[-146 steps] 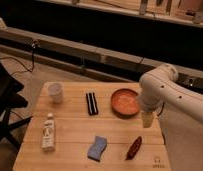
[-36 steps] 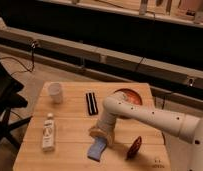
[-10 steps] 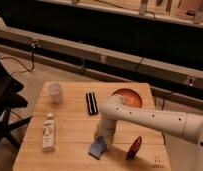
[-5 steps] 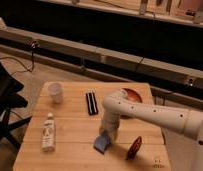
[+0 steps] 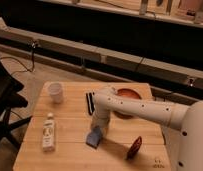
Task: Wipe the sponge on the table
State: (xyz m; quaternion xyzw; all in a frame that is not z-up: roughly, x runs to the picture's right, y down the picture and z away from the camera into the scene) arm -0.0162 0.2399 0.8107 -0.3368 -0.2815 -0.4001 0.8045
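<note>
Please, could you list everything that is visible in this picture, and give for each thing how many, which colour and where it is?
table: one, pale wood, middle of the view.
sponge: one, light blue, front middle of the table, at the gripper.
cup: one, white, far left part of the table.
tube: one, white, lying near the table's left edge.
bar: one, black, far middle of the table.
bowl: one, orange-red, far right, partly behind the arm.
elongated object: one, dark red, front right.
chair: one, black, left of the table.
arm: one, white, reaching in from the right.
gripper: one, white, low over the table at the sponge.
</note>
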